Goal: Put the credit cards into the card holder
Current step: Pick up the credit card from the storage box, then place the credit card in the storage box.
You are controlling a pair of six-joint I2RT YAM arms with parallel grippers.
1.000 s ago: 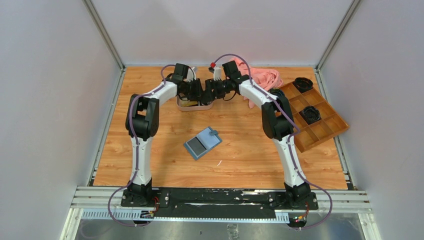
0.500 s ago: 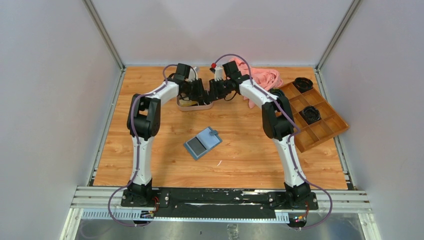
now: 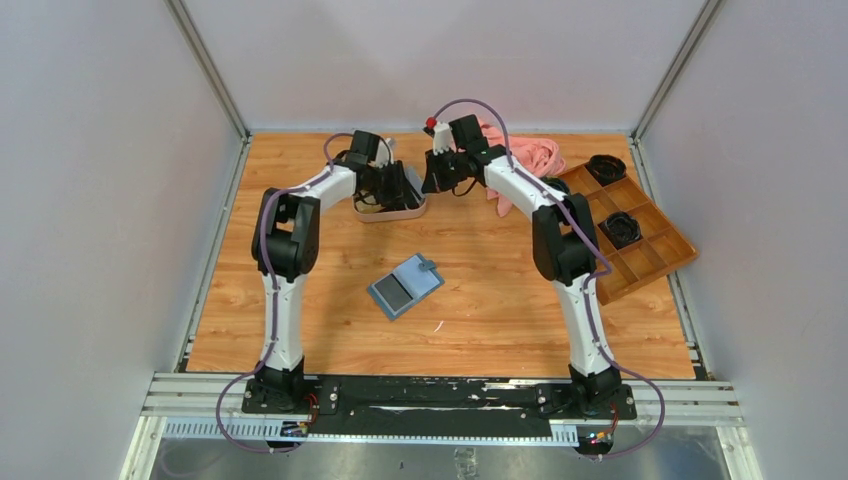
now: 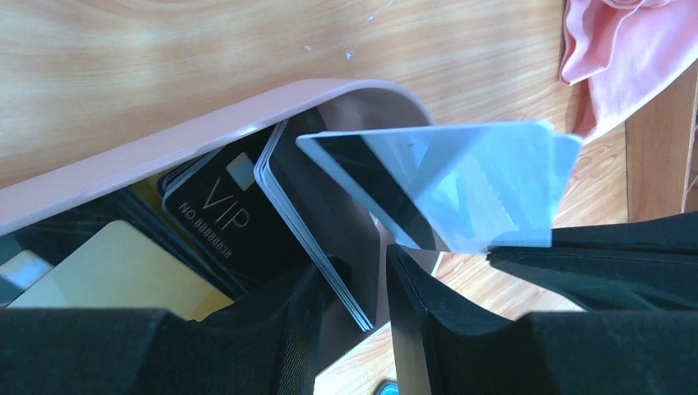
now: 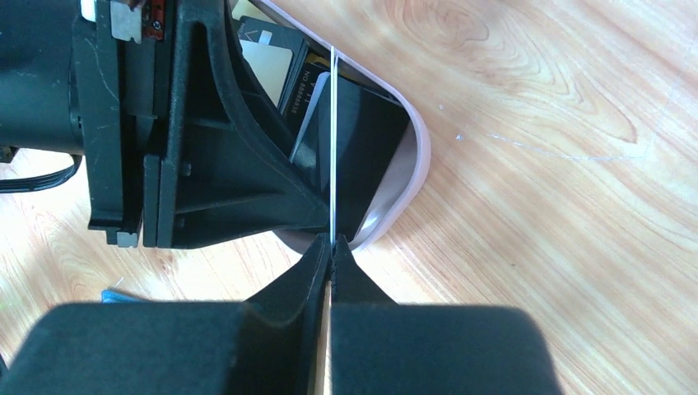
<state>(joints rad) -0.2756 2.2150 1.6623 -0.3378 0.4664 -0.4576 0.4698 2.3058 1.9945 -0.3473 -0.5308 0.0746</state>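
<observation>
While its two black fingers press flat together, the right gripper point(image 5: 331, 262) pinches a thin white-grey plastic card point(image 4: 461, 185) by one edge. Seen from the right wrist, the card is a bright line rising straight out of the fingertips. From the left wrist the same card shows its face, with a black stripe along one long side. It is held over the end of the oval pinkish-rimmed tray point(image 4: 189, 144); whether its far corner touches anything below I cannot tell.

Inside that tray a glossy black card point(image 4: 218, 210) printed VIP lies tilted against the rim. A pale yellow card point(image 4: 107, 267) sits at 8 o'clock from it, and a stack of dark cards point(image 4: 321, 222) stands on edge at 3 o'clock from it. The left gripper point(image 4: 355, 271) is down in the tray with its jaws part-way apart and the lower corner of that stack between them. Whether they press on the stack I cannot tell.

From above, the tray sits toward the far middle of the wooden table point(image 3: 480, 320). The teal-blue fold-over card holder point(image 3: 406, 285) lies flat at 6 o'clock from the tray — well apart from both grippers, its round snap at its 1 o'clock corner. A crumpled pink cloth point(image 3: 530, 155) lies at 2 o'clock from the tray. The brown compartmented wooden box point(image 3: 650, 255) rests by the table's edge, at 3 o'clock from the card holder.
</observation>
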